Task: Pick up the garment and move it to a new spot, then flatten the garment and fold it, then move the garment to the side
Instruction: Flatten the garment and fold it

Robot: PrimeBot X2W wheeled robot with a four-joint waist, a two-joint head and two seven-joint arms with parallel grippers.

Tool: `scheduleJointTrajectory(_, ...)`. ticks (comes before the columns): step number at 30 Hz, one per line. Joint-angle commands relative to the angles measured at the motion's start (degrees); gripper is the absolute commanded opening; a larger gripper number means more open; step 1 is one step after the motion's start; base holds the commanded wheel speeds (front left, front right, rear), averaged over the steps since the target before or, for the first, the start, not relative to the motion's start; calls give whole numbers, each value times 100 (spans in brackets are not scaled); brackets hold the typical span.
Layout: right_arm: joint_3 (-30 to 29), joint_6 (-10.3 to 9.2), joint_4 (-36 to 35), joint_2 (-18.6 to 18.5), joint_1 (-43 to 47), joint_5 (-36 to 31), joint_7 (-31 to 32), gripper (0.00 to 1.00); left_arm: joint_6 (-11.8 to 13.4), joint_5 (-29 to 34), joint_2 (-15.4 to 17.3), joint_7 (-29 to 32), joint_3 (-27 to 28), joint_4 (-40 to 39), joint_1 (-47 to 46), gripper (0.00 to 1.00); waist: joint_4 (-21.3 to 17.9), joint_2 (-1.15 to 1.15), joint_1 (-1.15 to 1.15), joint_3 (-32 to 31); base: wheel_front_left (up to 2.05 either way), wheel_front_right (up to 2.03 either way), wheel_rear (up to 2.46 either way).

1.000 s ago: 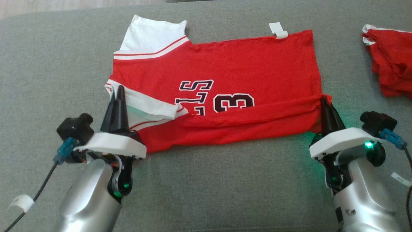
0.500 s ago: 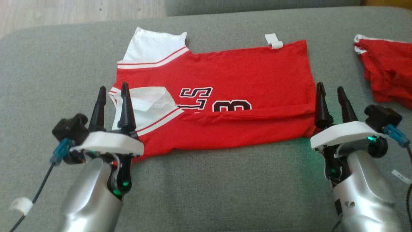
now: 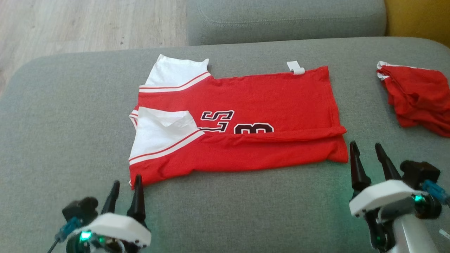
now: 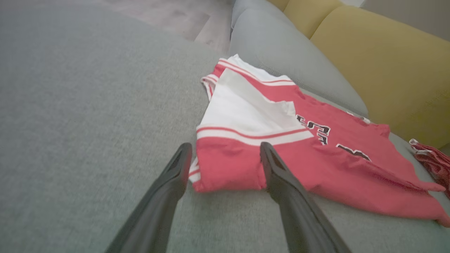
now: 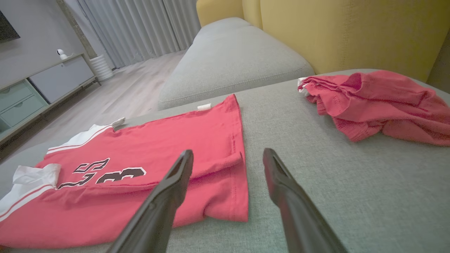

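Looking down from the head cam at a red jersey with white sleeves and black-and-white lettering (image 3: 253, 102), spread out roughly in the middle of a big grey fabric seat cushion (image 3: 70, 123). The long edge nearest the robot is folded up over the body, so that flap covers the bottom half of the letters and the number. One white sleeve lies folded on top at the left end, and the other sticks out flat at the far left corner. A small white tag (image 3: 295, 67) pokes out of the far edge.

The left gripper (image 3: 127, 180) has its two dark fingers spread wide with nothing between them. It sits right at the near left corner of the jersey, and in the wrist cam the fingers straddle that corner. I honestly can't tell if they touch the cloth. The right gripper (image 3: 365, 144) is also wide open and empty, just beside the near right corner and off the fabric.

Off to the right there's a crumpled red garment (image 3: 418, 98) on the same cushion, well apart from the jersey. Behind it all are a second grey cushion (image 3: 281, 17), a yellow upholstered backrest (image 5: 351, 31) and pale wooden flooring (image 3: 88, 24).
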Motion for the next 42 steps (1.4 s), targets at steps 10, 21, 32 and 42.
scheduleJointTrajectory(10, 159, 37, -918, -24, 247, -21, 553, 100, 221, -615, -15, 657, 397, -143, -98, 100, -191, 0, 1, 208, 0, 0, 0)
scheduleJointTrajectory(21, 236, 37, -532, -24, -102, -25, 779, 100, 126, -931, -172, 710, 560, 287, -479, 33, -294, 0, 1, 474, 0, 0, 0)
scheduleJointTrajectory(32, 264, 37, 1020, -24, -917, 51, 747, 100, -19, -881, -195, 599, 473, 191, -669, 0, -135, 0, 1, 554, 0, 0, 0)
scheduleJointTrajectory(42, 478, 37, 2257, -24, -1598, 392, 503, 0, 39, -839, -128, 564, 460, -119, -613, 0, -30, 0, 1, 527, 0, 0, 0)
